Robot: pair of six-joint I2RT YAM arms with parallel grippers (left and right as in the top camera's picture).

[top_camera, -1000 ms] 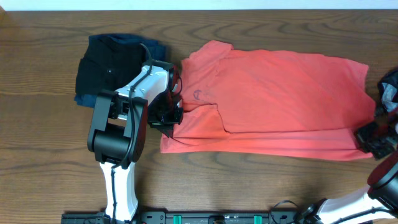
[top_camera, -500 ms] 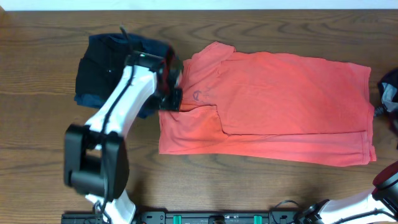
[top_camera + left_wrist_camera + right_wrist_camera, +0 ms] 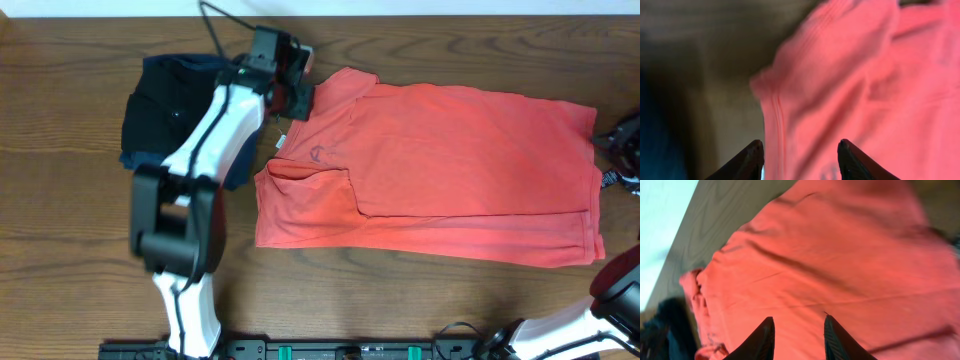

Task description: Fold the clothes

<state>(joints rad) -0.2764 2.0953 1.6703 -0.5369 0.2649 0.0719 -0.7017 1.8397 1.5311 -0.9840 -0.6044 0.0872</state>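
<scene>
The coral-red clothes (image 3: 450, 160) lie flat across the table, with a folded layer ending in a line near the front hem. Nothing grips the shirt. My left gripper (image 3: 298, 98) hovers open over its far left corner. In the left wrist view its jaws (image 3: 800, 146) stand apart above blurred red fabric (image 3: 850, 85) beside bare wood. My right gripper (image 3: 798, 321) is open above the shirt's right part (image 3: 830, 255), with smooth cloth below the gap. In the overhead view only a bit of the right arm (image 3: 625, 140) shows at the right edge.
A folded black garment (image 3: 165, 105) lies on a navy one (image 3: 135, 158) just left of the shirt, under my left arm (image 3: 205, 150). They show as a dark patch (image 3: 662, 327) in the right wrist view. The table's far edge (image 3: 695, 210) runs close behind the shirt.
Both grippers have opened and let go of the shirt. The left one moved from the near left hem to the far left corner; the right one drew back to the right edge. The shirt now lies flatter.
</scene>
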